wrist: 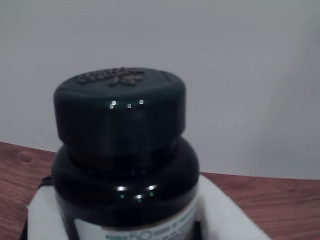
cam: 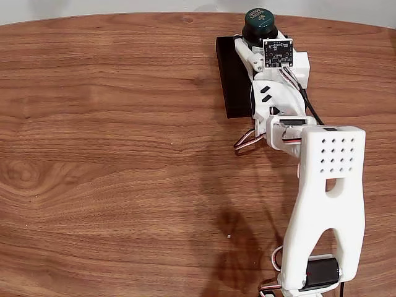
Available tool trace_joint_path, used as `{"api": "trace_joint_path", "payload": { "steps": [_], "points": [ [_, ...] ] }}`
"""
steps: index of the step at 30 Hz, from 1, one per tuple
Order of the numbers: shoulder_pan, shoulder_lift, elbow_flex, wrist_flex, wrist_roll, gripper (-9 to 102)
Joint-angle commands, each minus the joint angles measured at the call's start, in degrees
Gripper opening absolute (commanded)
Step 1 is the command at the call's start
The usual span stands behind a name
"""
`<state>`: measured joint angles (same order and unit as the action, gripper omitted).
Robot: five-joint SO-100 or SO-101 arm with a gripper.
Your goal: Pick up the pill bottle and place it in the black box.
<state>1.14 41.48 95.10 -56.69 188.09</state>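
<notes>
Pill bottle (wrist: 120,145) between gripper (wrist: 135,220) fingers.

Wooden table (cam: 111,154), reddish-brown grain running left-right, curved far edge against a pale wall; black box (cam: 234,77) lies flat on it near the far edge, right of centre; the arm's base (cam: 309,278) sits at the near right edge.

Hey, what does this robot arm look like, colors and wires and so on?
The arm is white plastic with a grid of small holes on its widest link, black motors at the joints, and a small black circuit board near the claw. Black, red and white wires loop alongside it.
</notes>
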Motion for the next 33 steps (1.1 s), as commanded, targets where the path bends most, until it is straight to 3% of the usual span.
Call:
{"api": "trace_joint_path", "payload": {
  "steps": [1,12,33],
  "points": [
    [-0.88,0.18,-0.09,2.02,-0.26,27],
    [-0.44,2.72,3.69,2.81,0.79,39],
    [-0.88,16.26,21.09,-0.70,-0.35,41]
  ]
}}
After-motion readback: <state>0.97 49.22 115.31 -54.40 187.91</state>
